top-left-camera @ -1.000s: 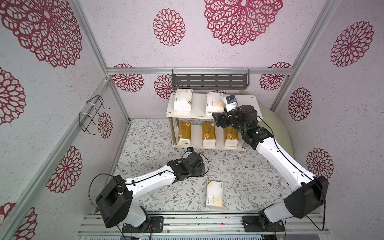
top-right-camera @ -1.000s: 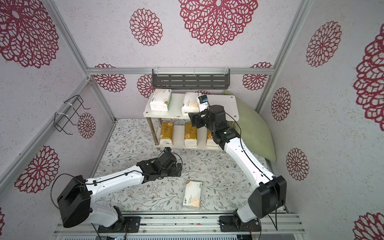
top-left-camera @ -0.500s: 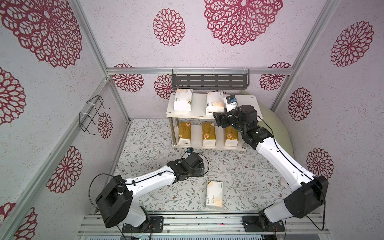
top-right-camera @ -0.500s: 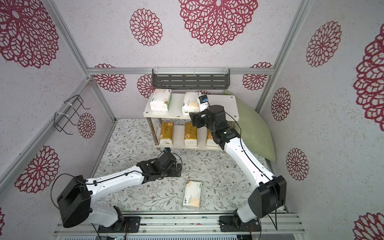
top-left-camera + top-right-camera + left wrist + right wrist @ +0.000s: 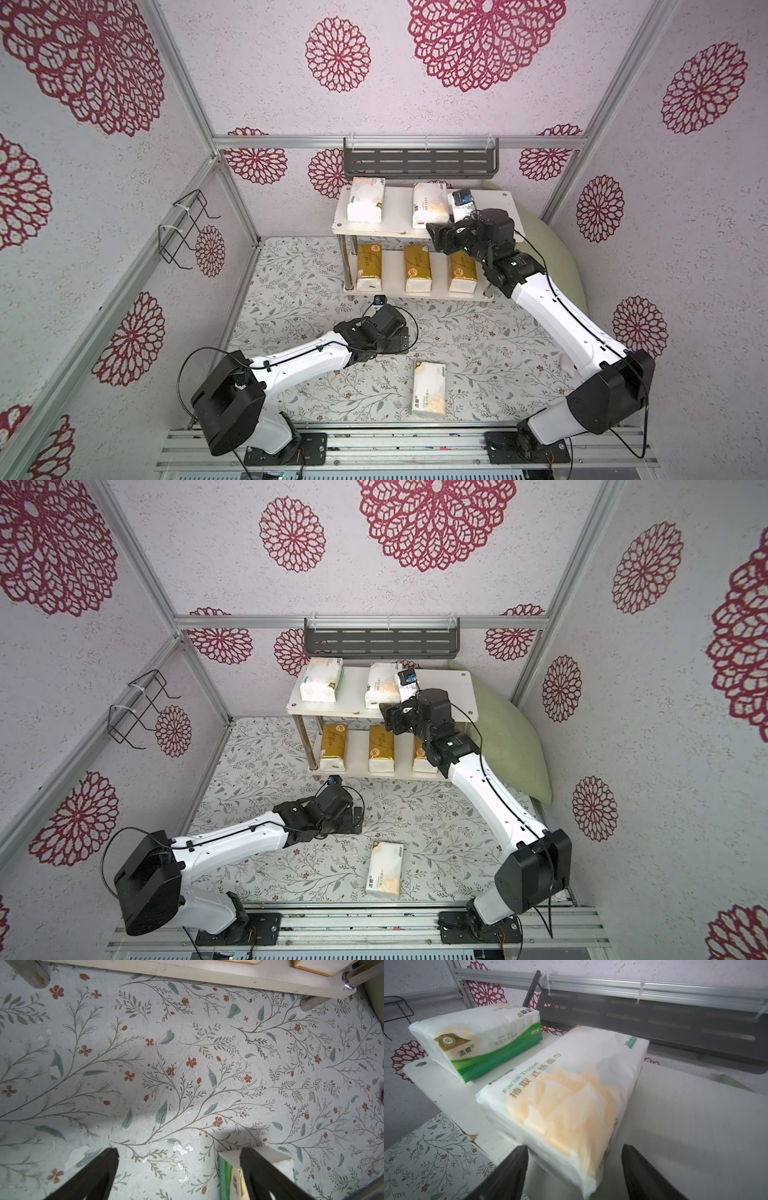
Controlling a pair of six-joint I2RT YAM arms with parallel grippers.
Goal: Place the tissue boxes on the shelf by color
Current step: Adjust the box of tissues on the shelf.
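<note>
The shelf (image 5: 397, 210) carries two white tissue boxes on its top board (image 5: 365, 199) (image 5: 430, 205) and three gold ones below (image 5: 368, 266) (image 5: 418, 267) (image 5: 461, 272). My right gripper (image 5: 430, 235) (image 5: 574, 1148) is open at the top board's front edge. Its jaws straddle the near end of the right-hand white box (image 5: 566, 1093), and one finger stands clear of it. A third white box (image 5: 429, 387) (image 5: 385, 868) lies on the floral floor near the front. My left gripper (image 5: 405, 338) (image 5: 179, 1151) hangs open just beside it, and one finger partly hides that box's end (image 5: 228, 1169).
A dark grey slotted rack (image 5: 419, 160) is fixed to the back wall above the shelf. A black wire holder (image 5: 185, 228) hangs on the left wall. A green cushion (image 5: 511, 729) leans at the right behind the shelf.
The right jaws have drawn in a little around the white box on the top board. The left arm has not visibly moved.
</note>
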